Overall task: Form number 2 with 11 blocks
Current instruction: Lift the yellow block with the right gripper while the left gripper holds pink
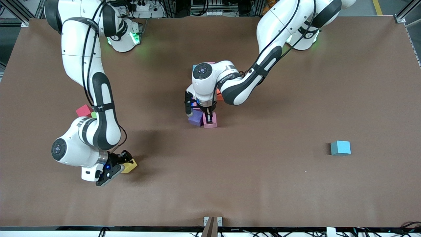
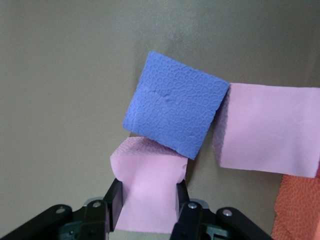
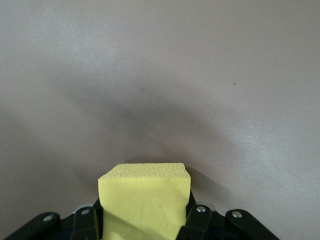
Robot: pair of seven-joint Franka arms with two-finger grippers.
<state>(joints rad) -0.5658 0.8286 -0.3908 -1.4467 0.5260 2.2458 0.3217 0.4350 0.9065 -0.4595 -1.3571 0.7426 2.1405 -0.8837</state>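
Left end effector [image 1: 209, 118]: clamped on pink block [image 1: 210, 121], touching purple block [image 1: 196, 118].
Right end effector [image 1: 122, 163]: clamped on yellow block [image 1: 129, 166], toward the right arm's end of the table [image 1: 263, 171] from the purple block.

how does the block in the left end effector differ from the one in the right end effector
The left end effector grips a pink block, while the right end effector grips a yellow block. The pink block sits among other blocks mid-table, against a purple block; the yellow block is alone toward the right arm's end of the table. Both are foam cubes that look equal in size, each clamped between shut fingers.
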